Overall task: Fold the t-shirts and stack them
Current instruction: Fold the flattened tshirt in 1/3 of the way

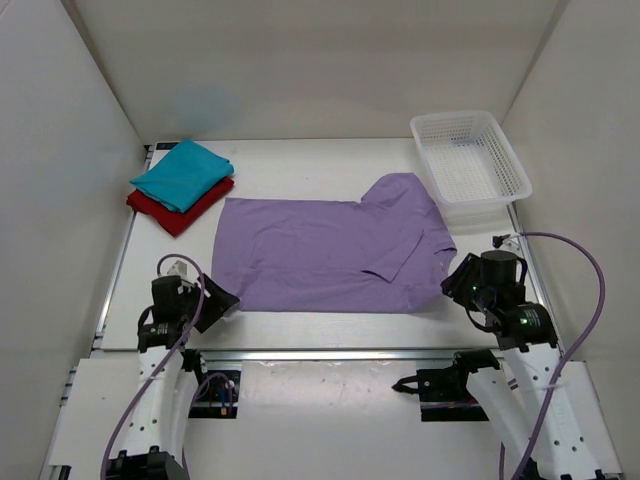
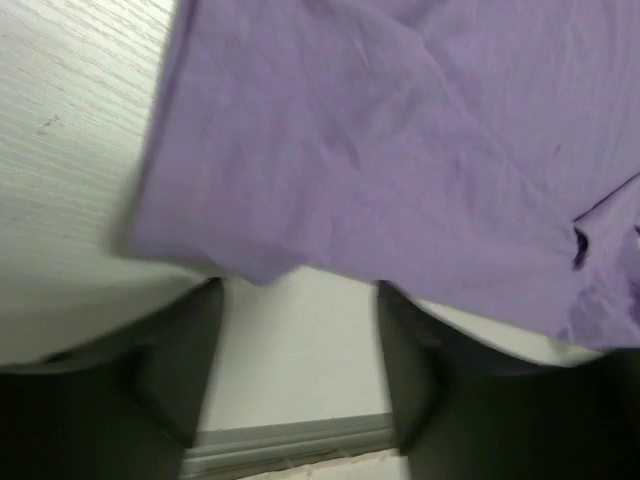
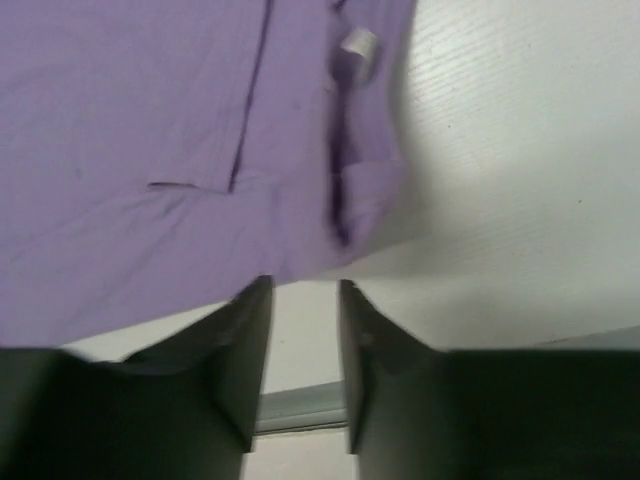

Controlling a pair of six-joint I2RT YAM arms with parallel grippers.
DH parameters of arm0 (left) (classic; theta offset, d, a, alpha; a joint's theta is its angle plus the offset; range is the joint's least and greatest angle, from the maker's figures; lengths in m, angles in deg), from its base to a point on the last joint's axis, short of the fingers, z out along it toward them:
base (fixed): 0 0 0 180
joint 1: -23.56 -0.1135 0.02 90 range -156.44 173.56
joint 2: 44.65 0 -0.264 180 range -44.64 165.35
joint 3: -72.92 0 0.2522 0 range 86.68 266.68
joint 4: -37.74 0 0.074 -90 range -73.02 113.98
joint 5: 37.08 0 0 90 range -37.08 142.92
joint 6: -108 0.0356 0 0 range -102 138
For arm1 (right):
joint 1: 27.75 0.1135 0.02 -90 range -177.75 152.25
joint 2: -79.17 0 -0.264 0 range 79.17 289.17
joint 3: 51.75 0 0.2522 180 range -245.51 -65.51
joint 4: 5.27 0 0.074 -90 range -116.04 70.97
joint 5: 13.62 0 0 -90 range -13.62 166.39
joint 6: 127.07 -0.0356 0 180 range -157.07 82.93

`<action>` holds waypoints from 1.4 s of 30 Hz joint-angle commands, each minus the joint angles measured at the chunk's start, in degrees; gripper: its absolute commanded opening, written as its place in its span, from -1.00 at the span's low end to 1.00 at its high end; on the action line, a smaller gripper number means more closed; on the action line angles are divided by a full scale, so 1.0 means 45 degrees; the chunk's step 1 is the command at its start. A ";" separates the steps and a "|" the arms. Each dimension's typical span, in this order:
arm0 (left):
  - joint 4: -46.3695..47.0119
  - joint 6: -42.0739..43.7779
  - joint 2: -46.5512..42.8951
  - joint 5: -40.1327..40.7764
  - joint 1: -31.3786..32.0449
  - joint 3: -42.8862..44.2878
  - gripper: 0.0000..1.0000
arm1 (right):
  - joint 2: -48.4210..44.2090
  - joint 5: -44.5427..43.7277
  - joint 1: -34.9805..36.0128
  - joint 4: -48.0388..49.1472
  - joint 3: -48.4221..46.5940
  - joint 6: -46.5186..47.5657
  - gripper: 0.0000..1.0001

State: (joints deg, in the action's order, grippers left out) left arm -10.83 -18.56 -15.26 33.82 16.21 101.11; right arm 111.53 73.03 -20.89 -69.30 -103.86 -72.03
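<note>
Where it lies spread flat, lavender shirt [image 1: 320,255], smooth, one sleeve folded inward

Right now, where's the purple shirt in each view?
Top: purple shirt lies spread flat in the centre.
Left wrist: it fills the top and right.
Right wrist: it fills the upper left.
Shared landmark: the metal rail just below the shirt's near hem, low in both wrist views.

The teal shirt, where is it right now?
In the overhead view the teal shirt lies folded on top of the red shirt at the far left corner of the table, just left of the spread-out purple shirt.
</note>
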 commanded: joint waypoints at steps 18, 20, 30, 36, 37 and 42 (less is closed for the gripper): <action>0.5170 -0.1523 0.3523 0.1584 0.2294 0.1032 0.23 | 0.5929 0.3323 0.1661 0.9930 0.2621 0.0231 -0.60; 0.5663 -0.1584 0.3995 0.2149 0.3115 0.0914 0.25 | 0.6732 0.3596 0.1719 1.0988 0.2779 0.0190 -0.52; 0.6976 -0.1370 0.4837 0.1369 0.1008 -0.1216 0.28 | 0.8960 0.3656 0.2188 1.2887 0.2800 -0.0141 -0.47; 0.6233 -0.0862 0.3843 0.2954 0.1908 -0.1197 0.37 | 0.9333 0.3482 0.2245 1.2752 0.2897 -0.0258 -0.48; 0.6076 -0.0668 0.3667 0.3089 0.1792 -0.1003 0.37 | 0.9216 0.3267 0.2324 1.2616 0.2916 -0.0258 -0.47; 0.5080 -0.0392 0.2476 0.4004 0.2705 -0.0260 0.36 | 0.9097 0.2796 0.2598 1.2458 0.3190 -0.0278 -0.43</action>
State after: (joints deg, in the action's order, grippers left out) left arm 15.81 -22.36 -1.36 47.00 26.02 96.98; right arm 153.17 87.61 -9.75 -14.63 -90.33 -73.13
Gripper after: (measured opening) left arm 0.677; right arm 0.283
